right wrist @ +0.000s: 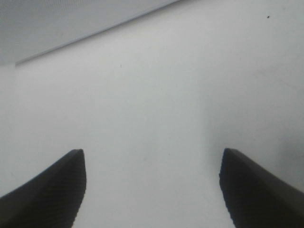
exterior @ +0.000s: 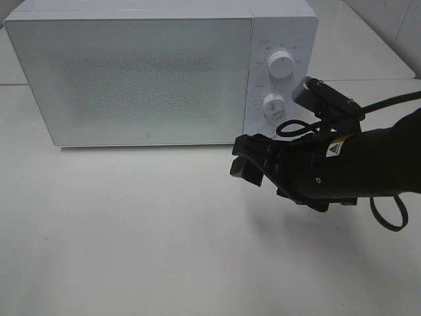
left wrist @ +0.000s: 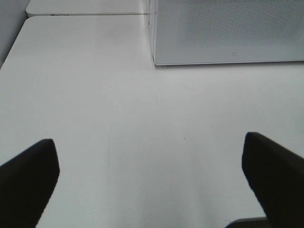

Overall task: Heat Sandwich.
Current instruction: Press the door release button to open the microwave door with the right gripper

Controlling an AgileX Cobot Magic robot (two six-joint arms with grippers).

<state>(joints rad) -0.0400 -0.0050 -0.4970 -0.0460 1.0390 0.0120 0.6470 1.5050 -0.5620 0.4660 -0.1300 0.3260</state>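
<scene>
The right gripper (exterior: 248, 161) is spread apart and holds nothing, just above the white table (exterior: 131, 230) in front of the shut microwave (exterior: 131, 72). The left gripper (left wrist: 152, 183) is spread wide too, holding nothing. I cannot tell where the sandwich is.

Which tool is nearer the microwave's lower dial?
Right. The right tool hovers in front of the lower dial. The left tool, outside the high view, faces the opposite front corner of the microwave, farther back.

The microwave (exterior: 276, 26) is white with a grey-speckled door (exterior: 138, 72) and white knobs (exterior: 282, 66), the table (exterior: 131, 230) white, the right gripper (exterior: 247, 161) black, its label (exterior: 333, 150) yellow-marked.
</scene>
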